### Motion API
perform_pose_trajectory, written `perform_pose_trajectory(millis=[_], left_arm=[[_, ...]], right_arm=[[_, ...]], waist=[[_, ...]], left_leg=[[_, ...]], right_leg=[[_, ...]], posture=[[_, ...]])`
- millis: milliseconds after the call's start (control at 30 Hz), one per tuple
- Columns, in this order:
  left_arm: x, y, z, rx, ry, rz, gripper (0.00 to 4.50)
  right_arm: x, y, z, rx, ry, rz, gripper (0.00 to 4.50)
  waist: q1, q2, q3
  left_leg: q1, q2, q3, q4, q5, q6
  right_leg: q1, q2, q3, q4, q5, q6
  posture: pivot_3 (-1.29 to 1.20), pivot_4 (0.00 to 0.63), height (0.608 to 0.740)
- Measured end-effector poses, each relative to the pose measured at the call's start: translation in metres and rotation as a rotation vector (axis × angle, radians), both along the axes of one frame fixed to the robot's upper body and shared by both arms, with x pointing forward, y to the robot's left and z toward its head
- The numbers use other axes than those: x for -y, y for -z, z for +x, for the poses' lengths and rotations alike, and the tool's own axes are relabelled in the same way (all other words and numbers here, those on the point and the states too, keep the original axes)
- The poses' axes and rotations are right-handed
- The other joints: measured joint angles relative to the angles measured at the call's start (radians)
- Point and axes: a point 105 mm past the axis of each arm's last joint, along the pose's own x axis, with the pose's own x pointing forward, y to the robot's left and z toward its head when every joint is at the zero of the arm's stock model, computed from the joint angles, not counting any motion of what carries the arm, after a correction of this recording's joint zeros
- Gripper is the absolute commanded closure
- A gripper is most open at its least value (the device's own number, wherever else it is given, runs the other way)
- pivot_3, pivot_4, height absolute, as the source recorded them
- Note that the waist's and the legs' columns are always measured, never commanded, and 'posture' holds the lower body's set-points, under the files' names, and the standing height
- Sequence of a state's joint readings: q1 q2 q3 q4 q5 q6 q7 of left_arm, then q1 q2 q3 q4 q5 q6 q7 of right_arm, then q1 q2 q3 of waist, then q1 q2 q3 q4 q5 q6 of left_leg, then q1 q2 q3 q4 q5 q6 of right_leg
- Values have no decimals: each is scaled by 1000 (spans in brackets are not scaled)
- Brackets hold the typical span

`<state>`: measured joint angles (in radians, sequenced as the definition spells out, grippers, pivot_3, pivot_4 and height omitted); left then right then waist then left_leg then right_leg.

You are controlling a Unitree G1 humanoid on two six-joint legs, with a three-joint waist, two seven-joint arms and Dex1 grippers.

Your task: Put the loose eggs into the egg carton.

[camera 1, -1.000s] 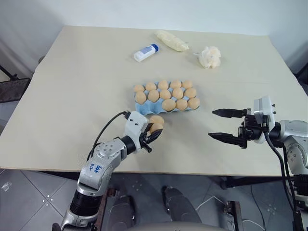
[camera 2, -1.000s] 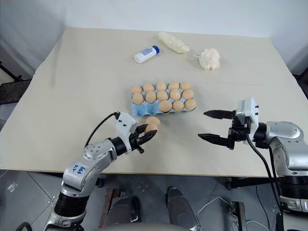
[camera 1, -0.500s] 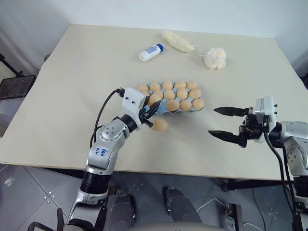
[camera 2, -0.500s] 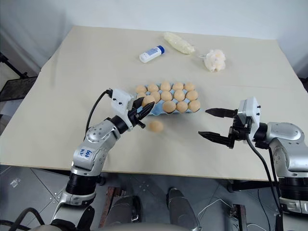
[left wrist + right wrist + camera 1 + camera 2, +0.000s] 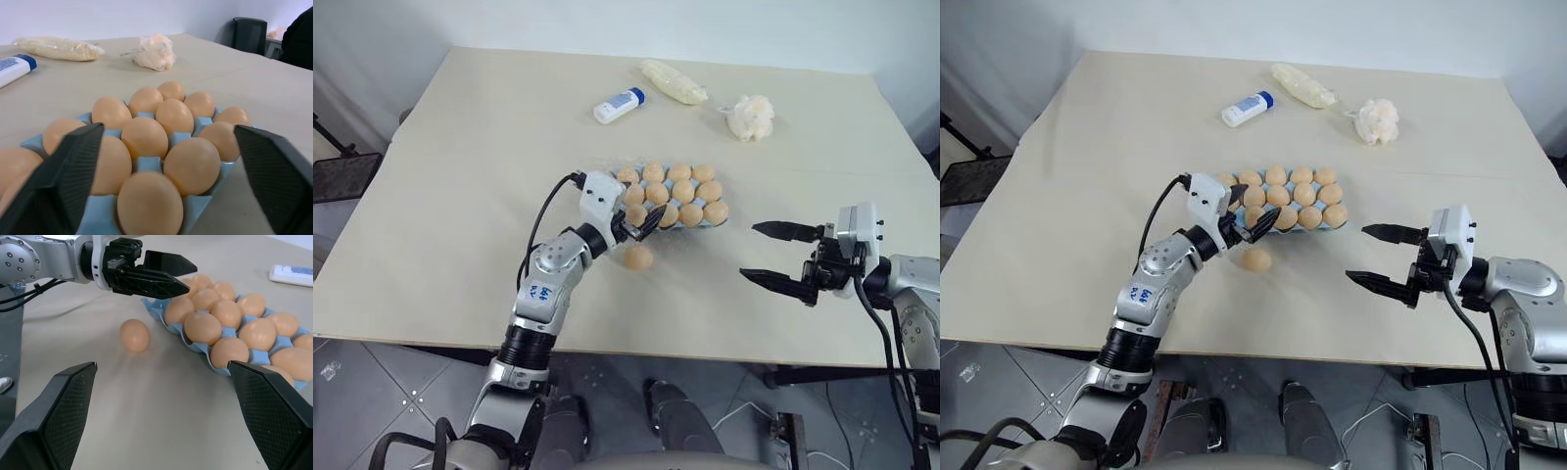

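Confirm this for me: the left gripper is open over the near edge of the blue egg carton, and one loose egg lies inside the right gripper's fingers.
Not quite. The loose egg lies on the table just in front of the egg carton, below the left gripper, well apart from the right gripper, whose open fingers hold nothing. The left eye view shows this; the rest stands.

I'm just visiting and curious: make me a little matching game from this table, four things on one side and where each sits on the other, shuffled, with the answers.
Things:
1. loose egg
2. egg carton
3. white bottle
4. puff ball

Places:
A. far side of the table, next to a clear bag
B. mid-table, its cups holding eggs
C. far right part of the table
D. bare tabletop, just in front of the carton

Pairs: 1-D, 2-B, 3-A, 4-C
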<state>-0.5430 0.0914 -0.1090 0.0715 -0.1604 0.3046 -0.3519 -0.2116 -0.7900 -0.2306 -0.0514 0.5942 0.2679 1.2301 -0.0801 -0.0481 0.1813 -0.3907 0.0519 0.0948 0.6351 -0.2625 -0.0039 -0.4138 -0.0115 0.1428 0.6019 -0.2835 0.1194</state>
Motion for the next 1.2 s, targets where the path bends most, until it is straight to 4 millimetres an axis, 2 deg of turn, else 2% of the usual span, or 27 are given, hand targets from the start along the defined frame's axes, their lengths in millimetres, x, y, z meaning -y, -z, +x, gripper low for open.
perform_pose_trajectory(millis=[167,367,567,700,767,867,900,1033,1200], left_arm=[[1,-1,-6,-1,23,-1,27],[-11,3,-38,-43,112,4,27],[-44,15,-60,-152,133,22,27],[-83,39,-83,-271,134,100,27],[-109,54,-99,-367,120,133,27],[-125,59,-108,-414,116,149,27],[-127,60,-111,-426,120,155,27],[-129,65,-119,-453,142,161,27],[-119,56,-114,-412,159,150,27]], right_arm=[[2,-1,-1,4,7,1,0],[2,-1,-1,1,4,-1,0],[2,-1,-2,-6,-6,-1,0],[2,-1,-3,-21,-33,10,0],[4,2,-6,-42,-48,7,0],[4,3,-7,-48,-63,7,0],[4,3,-7,-48,-66,6,0],[6,5,-7,-59,-59,8,0],[8,6,-6,-64,-50,5,0]], waist=[[1,0,0],[-1,1,0],[-2,1,0],[-8,1,0],[-6,2,0],[2,2,1],[3,2,1],[-1,2,1],[0,2,1]], left_leg=[[0,0,0,-3,0,0],[1,2,0,-4,-1,-1],[3,3,0,-2,0,-1],[3,7,1,-3,0,-1],[4,10,1,-3,-2,-3],[4,10,0,-3,-2,-4],[3,10,0,-3,-2,-4],[3,8,1,-4,-3,-5],[3,8,0,-4,-2,-4]], right_leg=[[0,0,0,-1,0,0],[0,1,-1,0,-1,0],[0,0,-1,3,-2,-1],[0,0,-1,3,-4,-6],[0,0,-2,3,-9,-14],[0,-1,-4,2,-10,-17],[0,-2,-4,2,-13,-22],[0,-9,-4,1,-14,-23],[0,-9,-6,1,-14,-23]], posture=[[0,150,740],[0,150,740],[0,150,740],[0,150,740],[0,150,740],[0,150,740],[0,150,740],[0,150,740],[0,150,740]])
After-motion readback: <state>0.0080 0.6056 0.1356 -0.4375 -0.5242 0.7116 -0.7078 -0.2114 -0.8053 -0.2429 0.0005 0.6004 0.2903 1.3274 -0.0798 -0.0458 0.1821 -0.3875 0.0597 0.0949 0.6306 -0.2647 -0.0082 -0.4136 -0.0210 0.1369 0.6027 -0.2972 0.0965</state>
